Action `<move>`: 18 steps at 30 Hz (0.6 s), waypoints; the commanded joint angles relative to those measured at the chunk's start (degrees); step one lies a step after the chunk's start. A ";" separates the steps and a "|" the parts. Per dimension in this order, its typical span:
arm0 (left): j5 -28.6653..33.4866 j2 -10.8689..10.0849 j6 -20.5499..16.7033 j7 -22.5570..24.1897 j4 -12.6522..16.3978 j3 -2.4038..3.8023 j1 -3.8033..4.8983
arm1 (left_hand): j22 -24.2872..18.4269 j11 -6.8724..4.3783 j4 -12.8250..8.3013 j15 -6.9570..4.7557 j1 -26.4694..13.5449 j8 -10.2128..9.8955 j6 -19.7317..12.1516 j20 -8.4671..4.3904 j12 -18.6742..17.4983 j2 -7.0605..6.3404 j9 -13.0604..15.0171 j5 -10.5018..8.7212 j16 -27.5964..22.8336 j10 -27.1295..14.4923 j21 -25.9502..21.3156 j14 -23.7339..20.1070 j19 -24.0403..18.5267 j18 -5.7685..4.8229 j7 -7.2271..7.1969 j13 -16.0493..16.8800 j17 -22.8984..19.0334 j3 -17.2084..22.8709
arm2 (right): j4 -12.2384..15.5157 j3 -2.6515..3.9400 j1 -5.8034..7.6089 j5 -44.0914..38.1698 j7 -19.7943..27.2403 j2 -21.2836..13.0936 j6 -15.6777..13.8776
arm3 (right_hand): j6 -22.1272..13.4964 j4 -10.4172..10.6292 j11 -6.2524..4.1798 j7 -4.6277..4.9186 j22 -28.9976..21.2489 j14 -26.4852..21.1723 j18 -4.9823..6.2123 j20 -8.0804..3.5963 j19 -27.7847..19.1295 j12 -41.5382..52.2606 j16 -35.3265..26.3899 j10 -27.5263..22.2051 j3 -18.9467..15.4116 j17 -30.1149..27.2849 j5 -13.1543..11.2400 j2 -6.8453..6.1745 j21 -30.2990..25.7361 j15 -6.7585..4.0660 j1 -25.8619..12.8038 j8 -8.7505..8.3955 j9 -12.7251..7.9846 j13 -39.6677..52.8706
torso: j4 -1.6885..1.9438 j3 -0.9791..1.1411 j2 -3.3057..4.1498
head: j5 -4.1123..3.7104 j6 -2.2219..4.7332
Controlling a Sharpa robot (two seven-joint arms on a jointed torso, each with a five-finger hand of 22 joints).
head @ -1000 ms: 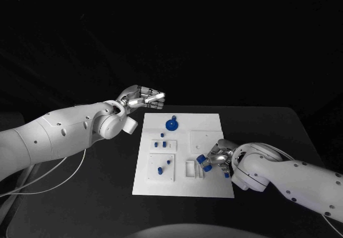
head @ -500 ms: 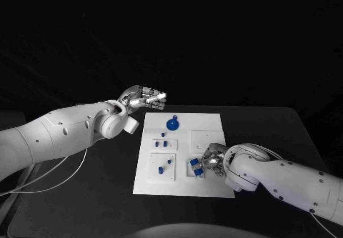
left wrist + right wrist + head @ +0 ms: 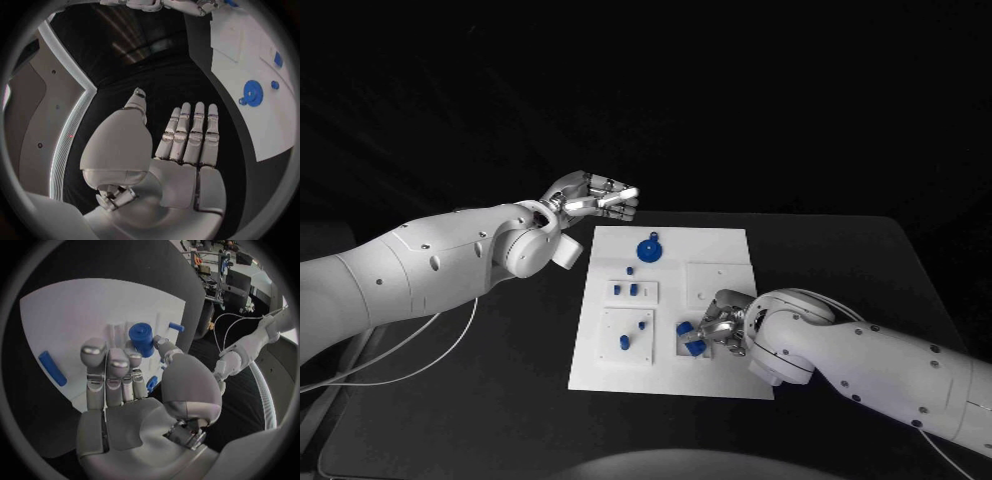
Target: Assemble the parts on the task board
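The white task board (image 3: 718,250) lies in the middle of the black table. My right hand (image 3: 721,326) is low over its near right part and pinches a blue cylindrical part (image 3: 142,339) between thumb and fingertips; in the head view the blue part (image 3: 689,338) shows at the fingertips by a rectangular recess. A round blue disc part (image 3: 648,249) lies at the board's far end, with small blue pegs (image 3: 627,290) and a blue bar (image 3: 625,342) in the left column. My left hand (image 3: 596,198) hovers past the board's far left corner with straight fingers (image 3: 187,135) and holds nothing.
The black table (image 3: 848,260) extends to the right of the board and on the near side. A white cable (image 3: 430,350) hangs below my left arm at the table's left. The left wrist view shows the board (image 3: 244,45) and the disc (image 3: 252,93) off to the side.
My right hand has slid left across the board's near part, carrying the blue part with it. The left hand has stayed put.
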 commanded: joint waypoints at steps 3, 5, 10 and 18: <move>-0.09 0.14 1.08 0.05 0.11 0.02 0.02 | 0.07 -0.06 -0.21 -0.08 -0.35 -0.02 0.25 0.05 0.01 0.52 -0.02 0.04 -0.04 -0.49 0.36 0.18 0.42 0.60 0.06 0.04 -0.05 0.07 | 0.05 -0.17 -0.22 -0.41 -0.86 0.45 2.27 | 1.54 1.18 -0.04 -0.98 5.24 -0.04 -0.38 -0.19 1.80 -0.24 -0.27 0.37 -0.53 0.08 -0.68 -1.27 -0.12 -0.30 0.45 -0.11 -0.06 0.11 | -0.02 -0.02 -0.01 | 0.11 -0.14; -0.10 0.14 1.08 0.00 0.10 0.02 0.02 | 0.07 -0.06 -0.21 -0.08 -0.35 -0.02 0.25 0.05 0.01 0.52 -0.02 0.04 -0.04 -0.49 0.36 0.18 0.42 0.60 0.06 0.04 -0.05 0.07 | -0.04 -0.17 -0.22 -0.42 -0.92 0.53 2.43 | 1.52 1.35 -0.04 -0.94 5.23 -0.05 -0.36 -0.20 1.78 -0.36 -0.31 0.30 -0.64 0.06 -0.70 -1.33 -0.18 -0.29 0.40 -0.11 -0.07 0.04 | -0.03 -0.02 -0.01 | 0.16 -0.13; -0.10 0.16 1.10 -0.08 0.09 0.02 0.02 | 0.07 -0.04 -0.35 -0.09 -0.39 -0.02 0.08 0.05 0.01 0.76 -0.02 0.05 -0.04 -0.56 0.35 0.24 0.41 0.61 0.08 0.04 -0.05 0.17 | -0.47 -0.17 -0.22 -0.63 -1.01 0.75 2.46 | 1.51 3.55 -0.02 -0.91 5.22 -0.03 -0.32 -0.16 1.80 -0.47 -0.37 0.38 0.08 0.05 -4.40 -1.42 -0.22 -0.25 -0.87 -0.11 -0.10 -0.04 | -0.07 0.00 0.03 | 0.18 -0.07; -0.11 0.11 1.01 -0.14 0.04 0.02 0.02 | 0.07 -0.04 -0.35 -0.09 -0.39 -0.02 0.08 0.05 0.01 0.76 -0.02 0.05 -0.04 -0.56 0.35 0.24 0.41 0.61 0.08 0.04 -0.05 0.17 | -0.73 -0.18 -0.22 -0.91 -0.95 0.83 3.29 | 1.42 10.26 0.11 -0.83 5.19 -0.08 -0.33 -0.21 1.79 -0.90 -0.50 0.35 -0.35 0.05 -12.08 -4.63 -0.39 -0.25 -4.91 -0.07 0.10 -0.32 | -0.04 0.03 0.02 | 0.05 -0.09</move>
